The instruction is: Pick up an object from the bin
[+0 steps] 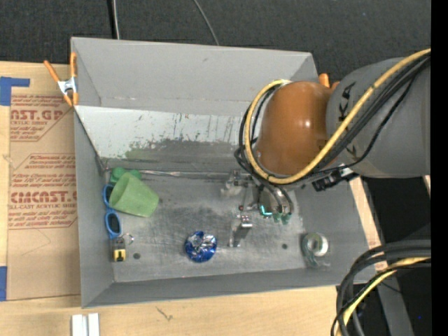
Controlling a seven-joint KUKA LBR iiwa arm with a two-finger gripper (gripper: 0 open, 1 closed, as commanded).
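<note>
The gripper (241, 228) hangs low over the bare floor of the bin (210, 117), just up and to the right of a blue shiny crumpled ball (201, 246). It is near the ball but apart from it. Whether the gripper is set wide or narrow cannot be told.

- A green cup (133, 196) lies on its side well up and to the left of the ball.
- A small yellow-and-black piece (119, 255) sits to the left of the ball.
- A grey metal ring (315, 246) lies well to the right of the ball, beyond the gripper.
</note>
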